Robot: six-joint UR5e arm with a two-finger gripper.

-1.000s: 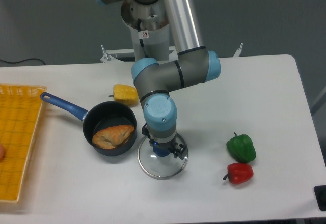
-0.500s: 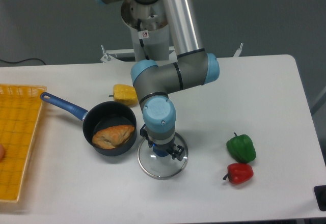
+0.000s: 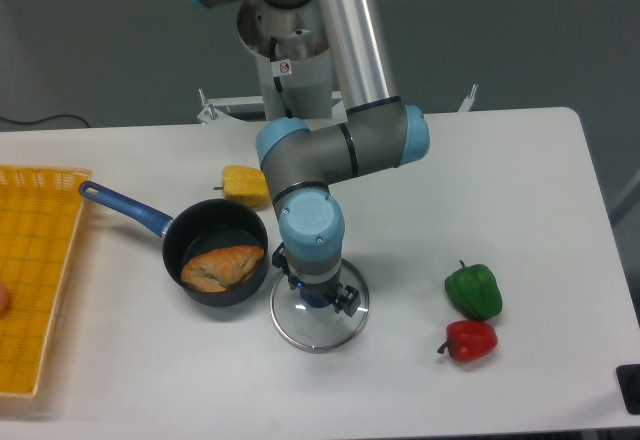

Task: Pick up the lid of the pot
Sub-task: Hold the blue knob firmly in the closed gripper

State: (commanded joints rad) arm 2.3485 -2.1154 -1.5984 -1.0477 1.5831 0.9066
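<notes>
The pot lid (image 3: 318,330) lies flat on the white table, a clear glass disc with a metal rim and a blue knob (image 3: 317,297). Directly above its centre, the gripper (image 3: 318,292) points down, its fingers open on either side of the knob. The gripper body covers the back part of the lid and some of the knob. Whether either fingertip touches the knob cannot be seen.
Close to the lid's left is a black pan (image 3: 186,235) with a blue handle, holding a brown item (image 3: 222,268). Yellow object (image 3: 245,185) behind; green pepper (image 3: 474,292) and red pepper (image 3: 468,341) at right; orange crate (image 3: 42,290) at far left.
The arm and gripper have shifted slightly left and lower over the lid. Lid, pan and peppers have stayed in place.
</notes>
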